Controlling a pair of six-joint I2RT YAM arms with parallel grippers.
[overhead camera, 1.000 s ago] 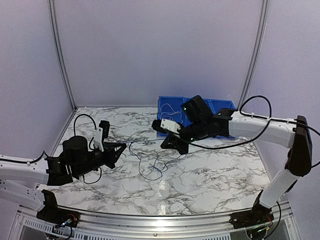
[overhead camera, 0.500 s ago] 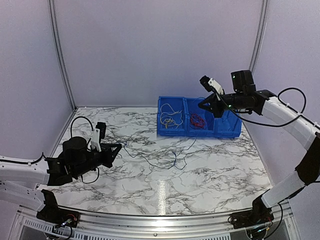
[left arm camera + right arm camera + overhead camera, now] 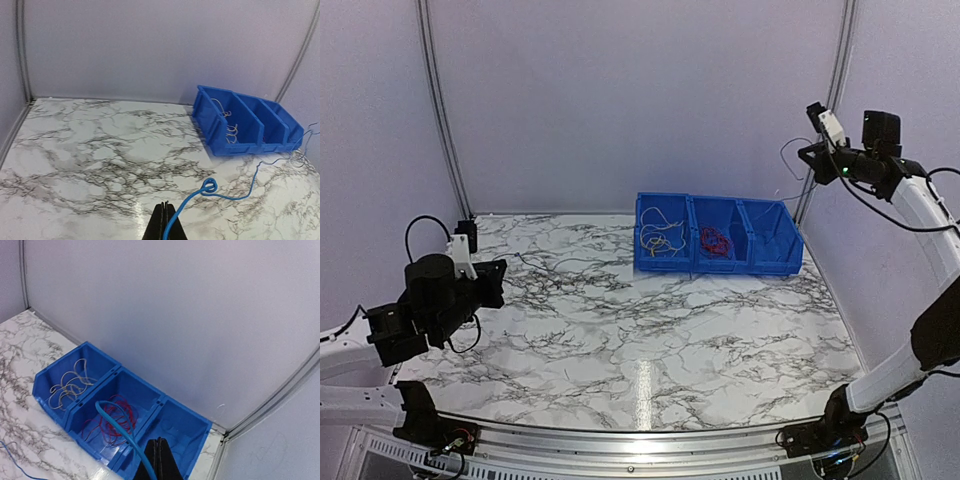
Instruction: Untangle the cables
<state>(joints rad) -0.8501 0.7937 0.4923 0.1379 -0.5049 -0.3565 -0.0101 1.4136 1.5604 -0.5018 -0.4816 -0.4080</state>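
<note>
Pale walls (image 3: 620, 100) enclose a marble-patterned table (image 3: 650, 350). A blue bin (image 3: 720, 267) at its far side holds pale cables (image 3: 70, 385) and red cables (image 3: 117, 420). The left gripper (image 3: 161, 206) sits low at the left, jaws pinched on a blue cable (image 3: 209, 186) that runs ahead and rightward, while the right gripper (image 3: 160, 440) is high by the right wall, jaws pinching blue cable above the bin.

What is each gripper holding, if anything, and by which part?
Both hold the blue cable: the left gripper pinches it near one end, the right gripper near the other.
</note>
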